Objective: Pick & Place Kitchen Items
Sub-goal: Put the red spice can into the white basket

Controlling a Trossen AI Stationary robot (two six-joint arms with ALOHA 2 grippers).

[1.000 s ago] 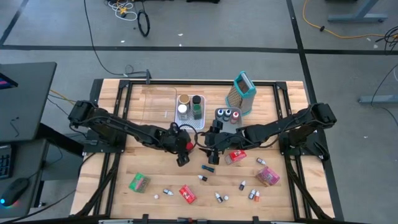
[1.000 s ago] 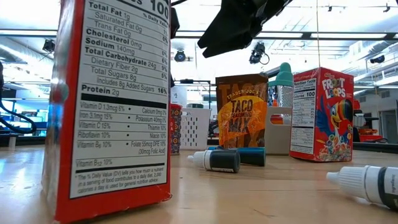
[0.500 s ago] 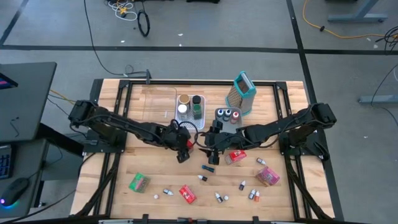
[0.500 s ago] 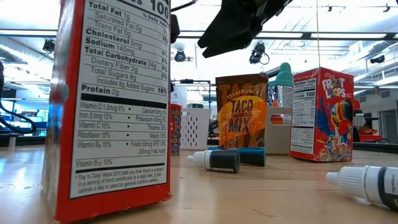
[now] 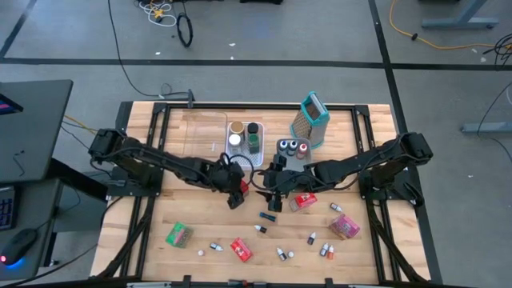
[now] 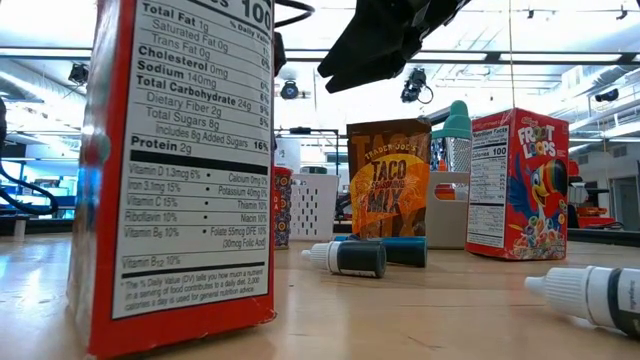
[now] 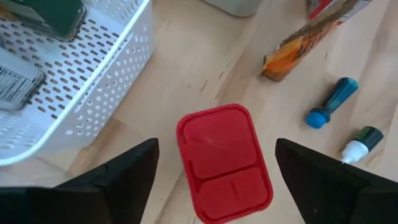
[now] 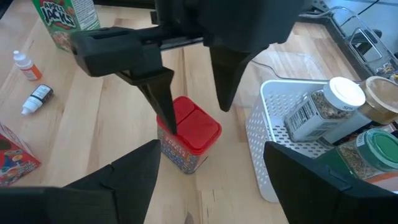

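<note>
Between the left gripper's [image 7: 214, 180] spread fingers stands a red-lidded jar [image 7: 224, 163].

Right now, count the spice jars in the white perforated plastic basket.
4: a white-capped jar, a tan-lidded jar next to it, a black-lidded jar, and a green-lidded jar alongside. Others may be hidden.

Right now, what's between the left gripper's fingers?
The red-lidded jar, standing on the table. The left gripper is open around it; the left wrist view shows a gap on each side of the lid.
</note>
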